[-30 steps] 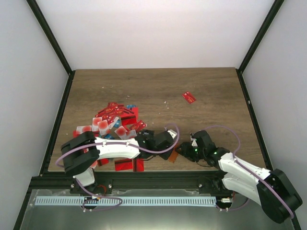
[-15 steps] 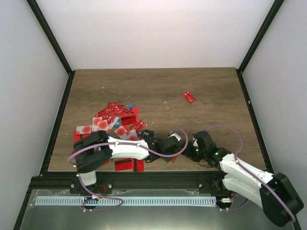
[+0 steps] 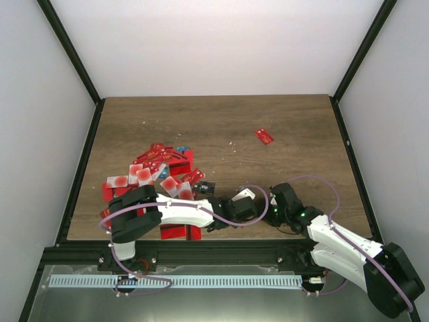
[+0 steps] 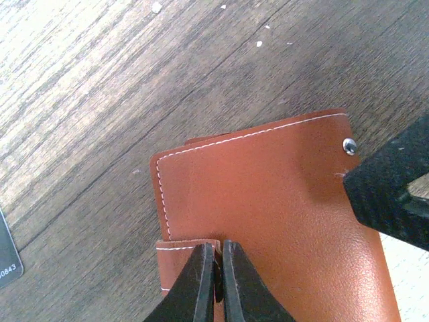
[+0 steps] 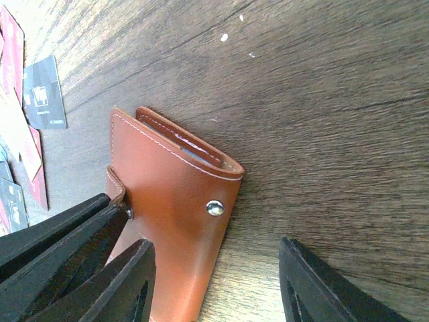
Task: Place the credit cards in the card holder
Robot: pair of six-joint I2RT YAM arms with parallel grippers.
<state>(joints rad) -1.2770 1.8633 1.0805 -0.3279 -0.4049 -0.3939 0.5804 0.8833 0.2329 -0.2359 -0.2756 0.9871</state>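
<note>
The left pincer [image 4: 216, 249] pinches the closed card holder [image 4: 268, 194] by its strap [image 4: 179, 258], on the bench [image 4: 100, 80] just ahead, probably to unfasten it, while the spread right pincer [image 5: 216, 248] brackets its snap corner, likely as a brace.

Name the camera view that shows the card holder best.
Left wrist: the card holder sits large, leather face and stitching sharp, the left gripper pinching its strap. The right wrist shows it obliquely, snap visible, inside the open right gripper. The top external hides it under the arms.

One card holder [image 4: 268, 215], one stray red card [image 3: 264, 136]; many piled credit cards [image 3: 164, 164], not countable
</note>
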